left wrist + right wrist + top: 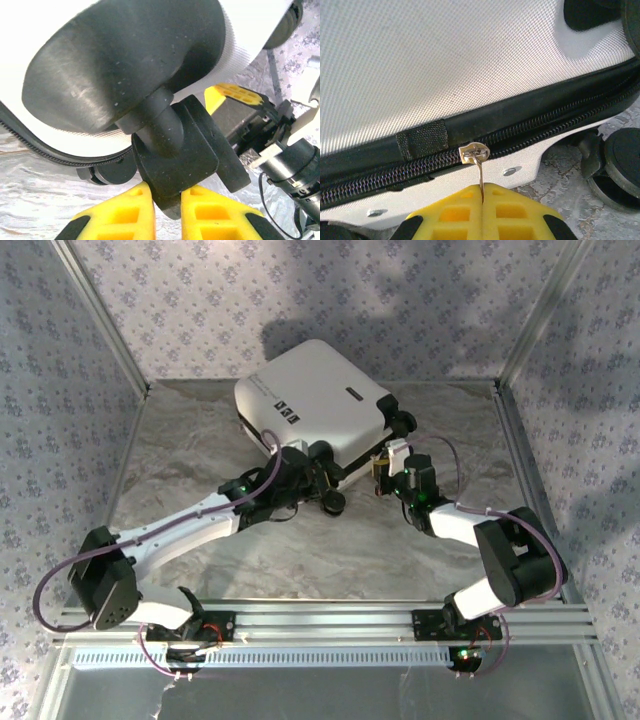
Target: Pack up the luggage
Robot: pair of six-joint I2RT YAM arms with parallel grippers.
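The luggage [310, 390] is a white hard-shell case lying closed at the back middle of the table, tilted, with its near edge facing the arms. My left gripper [167, 202] is slightly open at a black caster wheel [175, 150] at the case's near corner, its yellow fingers [125, 212] near the wheel's lower edge. From above, the left gripper [328, 490] sits at that corner. My right gripper [482, 192] is shut on the thin metal zipper pull [481, 175], which hangs from the slider [474, 152] on the black zipper band [530, 117]. From above, the right gripper [379, 469] is against the case's near side.
Another black wheel [620, 167] stands on the marbled table just right of the right gripper. Patterned walls and metal frame posts [520, 330] enclose the table. Open tabletop [330, 560] lies between the arms and the front rail.
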